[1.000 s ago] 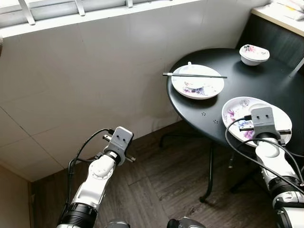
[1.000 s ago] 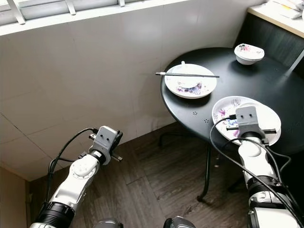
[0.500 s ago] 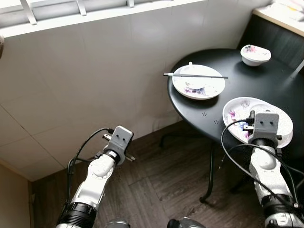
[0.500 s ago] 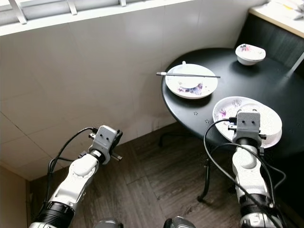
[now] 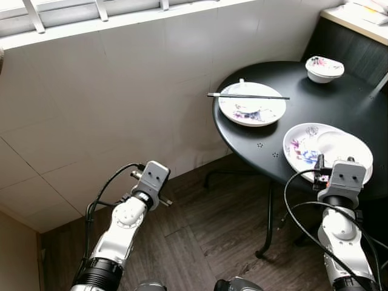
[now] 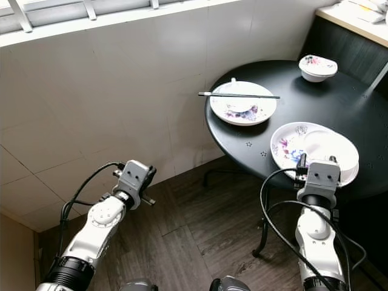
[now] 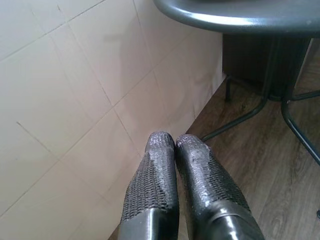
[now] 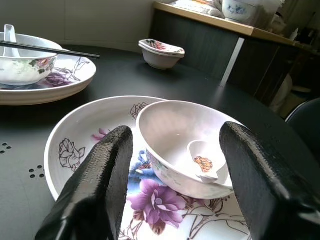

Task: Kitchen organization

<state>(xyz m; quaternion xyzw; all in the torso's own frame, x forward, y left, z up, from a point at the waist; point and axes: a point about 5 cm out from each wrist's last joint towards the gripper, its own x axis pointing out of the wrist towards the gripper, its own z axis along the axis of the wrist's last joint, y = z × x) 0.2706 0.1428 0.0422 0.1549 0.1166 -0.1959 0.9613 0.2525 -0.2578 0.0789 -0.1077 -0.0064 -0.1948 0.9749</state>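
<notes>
1. round black table point(image 5: 339, 109): two flowered plates, near plate point(image 5: 297, 148) and far plate point(image 5: 267, 112).
2. three bowls: one point(image 8: 185, 145) on near plate, one point(image 8: 22, 67) on far plate under chopsticks point(image 5: 248, 96), one point(image 5: 324, 68) apart.
3. right gripper point(image 8: 175, 185): spread wide before near bowl, empty.
4. left gripper point(image 7: 174, 145): fingers pressed together, empty, beside wall.

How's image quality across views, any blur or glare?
Left eye view: sharp, even daylight, soft sheen on the black table. Right wrist view: the near fingers are soft, the bowl is crisp. Left wrist view: glare streak along the table rim.
</notes>
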